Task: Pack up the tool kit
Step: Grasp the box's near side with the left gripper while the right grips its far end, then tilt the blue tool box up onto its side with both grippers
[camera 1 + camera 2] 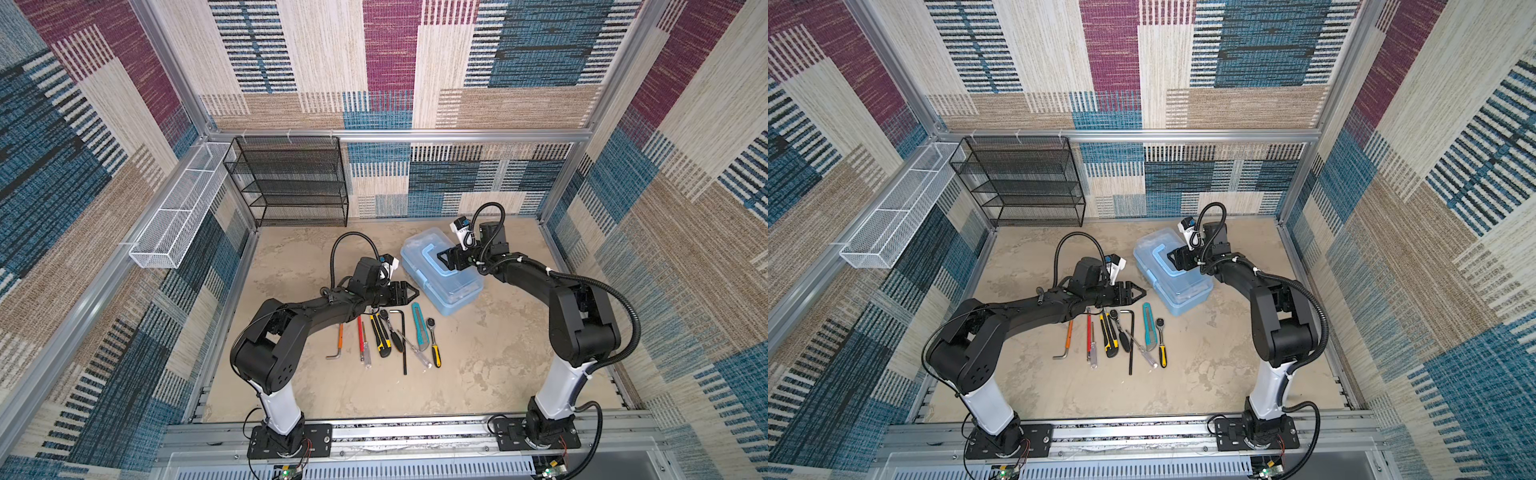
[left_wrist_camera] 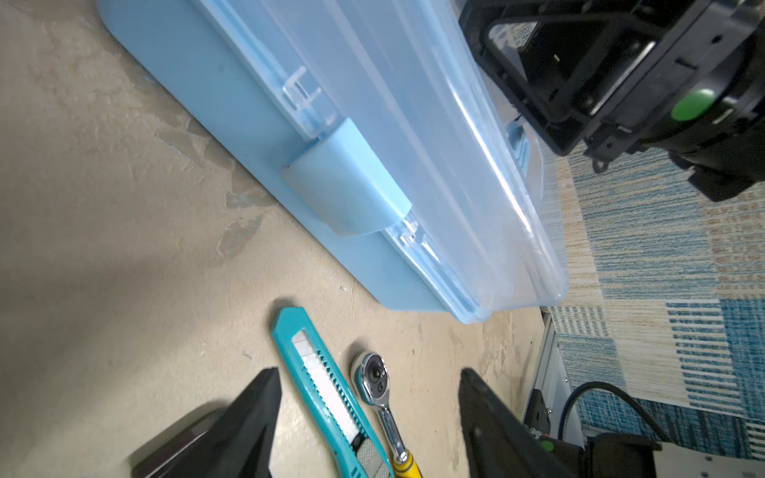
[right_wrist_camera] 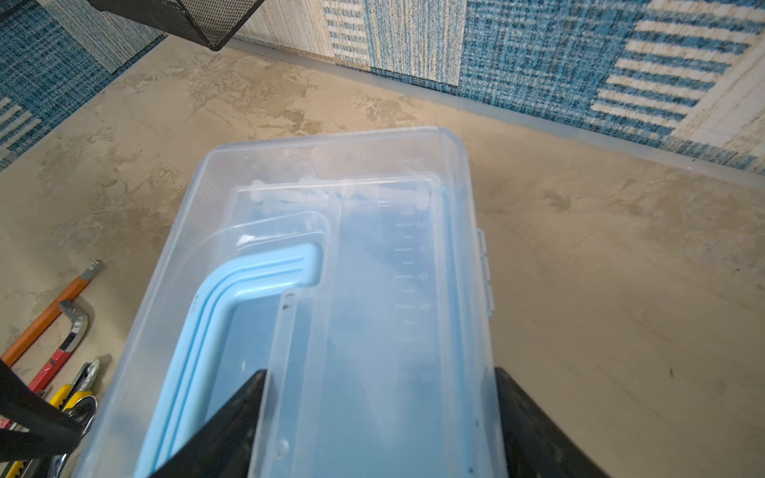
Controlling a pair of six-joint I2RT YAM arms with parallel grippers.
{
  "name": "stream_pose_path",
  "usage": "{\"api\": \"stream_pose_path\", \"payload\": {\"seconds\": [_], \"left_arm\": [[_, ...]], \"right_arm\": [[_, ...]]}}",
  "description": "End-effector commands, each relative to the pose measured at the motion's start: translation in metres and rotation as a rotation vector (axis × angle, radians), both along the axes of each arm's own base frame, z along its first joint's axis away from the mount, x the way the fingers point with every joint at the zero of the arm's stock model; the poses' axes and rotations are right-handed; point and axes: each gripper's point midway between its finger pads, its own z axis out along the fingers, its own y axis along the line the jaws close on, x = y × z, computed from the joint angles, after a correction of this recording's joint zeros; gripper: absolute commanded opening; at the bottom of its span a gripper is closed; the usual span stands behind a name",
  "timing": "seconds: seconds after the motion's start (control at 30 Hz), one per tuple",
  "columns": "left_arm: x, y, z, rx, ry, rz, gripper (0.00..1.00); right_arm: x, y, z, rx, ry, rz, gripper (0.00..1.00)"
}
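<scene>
Right gripper clamped on closed clear lid (image 3: 331, 165) beside blue handle (image 3: 256, 273); jaws apart, empty, on left gripper (image 2: 368, 372), facing front latch (image 2: 347, 182). Blue case (image 1: 446, 291) sits right of centre; hand tools (image 1: 386, 336) lie unpacked alongside. You steady the case, then lift the latch squarely before any tool goes in.

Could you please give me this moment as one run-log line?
case: lid shut | tools: on table | left pincer: open, facing latch | right pincer: gripping lid
</scene>
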Motion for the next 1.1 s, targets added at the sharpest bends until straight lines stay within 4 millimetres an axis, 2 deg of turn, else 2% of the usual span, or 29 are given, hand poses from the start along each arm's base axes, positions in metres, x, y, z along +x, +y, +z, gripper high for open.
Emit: {"api": "stream_pose_path", "payload": {"seconds": [0.0, 0.23, 0.67, 1.07], "left_arm": [[0.005, -0.007, 0.016, -0.077, -0.018, -0.005, 0.71], [0.009, -0.015, 0.022, -0.160, 0.007, -0.008, 0.71], [0.024, -0.028, 0.024, -0.289, 0.077, 0.030, 0.73], [0.036, -0.033, 0.031, -0.345, 0.071, 0.063, 0.64]], "right_arm": [[-0.045, 0.004, -0.049, 0.082, 0.324, -0.015, 0.68], [-0.044, -0.006, -0.047, 0.164, 0.342, -0.060, 0.67], [-0.047, -0.002, -0.048, 0.237, 0.356, -0.083, 0.65], [-0.049, -0.003, -0.049, 0.255, 0.356, -0.099, 0.64]]}}
